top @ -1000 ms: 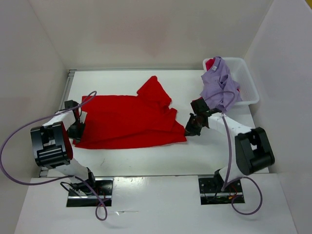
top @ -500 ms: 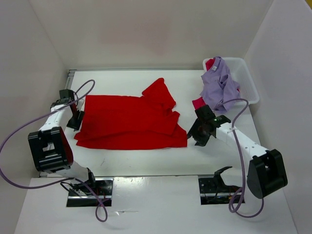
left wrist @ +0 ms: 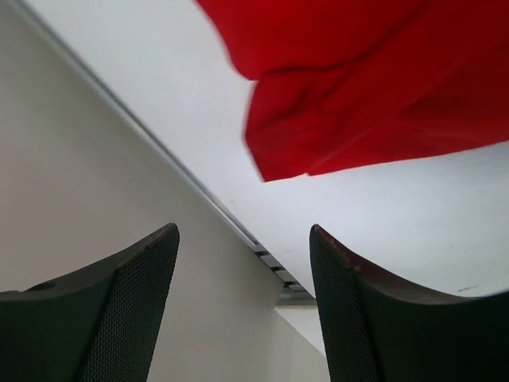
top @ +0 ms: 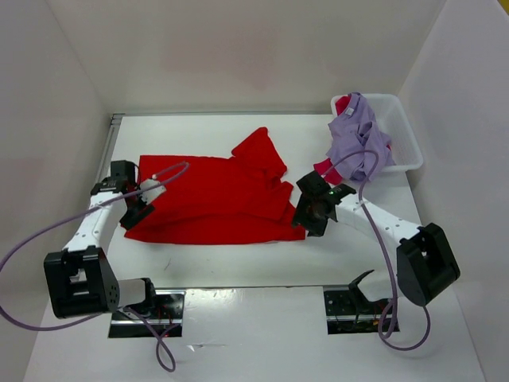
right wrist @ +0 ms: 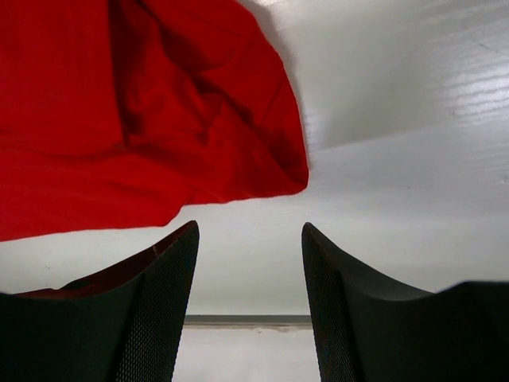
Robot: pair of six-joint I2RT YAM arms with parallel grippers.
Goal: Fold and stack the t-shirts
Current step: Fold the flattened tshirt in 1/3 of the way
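Observation:
A bright red t-shirt (top: 215, 199) lies folded lengthwise across the table, with one sleeve (top: 258, 151) sticking out toward the back. My left gripper (top: 132, 215) hovers at the shirt's near-left corner, open and empty. In the left wrist view that corner (left wrist: 334, 135) lies just past my left gripper (left wrist: 242, 231). My right gripper (top: 307, 216) is open by the near-right corner, apart from the cloth (right wrist: 119, 119) ahead of my right gripper (right wrist: 250, 227). A pale lavender t-shirt (top: 358, 143) drapes over the bin's rim. Bits of a crimson t-shirt (top: 342, 103) show beneath it.
A white plastic bin (top: 404, 135) stands at the back right corner. White walls close in the table on the left, back and right. A metal rail (top: 110, 147) runs along the table's left edge, close to the left arm.
My right gripper opened and let go of the red shirt's right edge, then shifted slightly left. My left gripper shifted slightly near the shirt's near-left corner.

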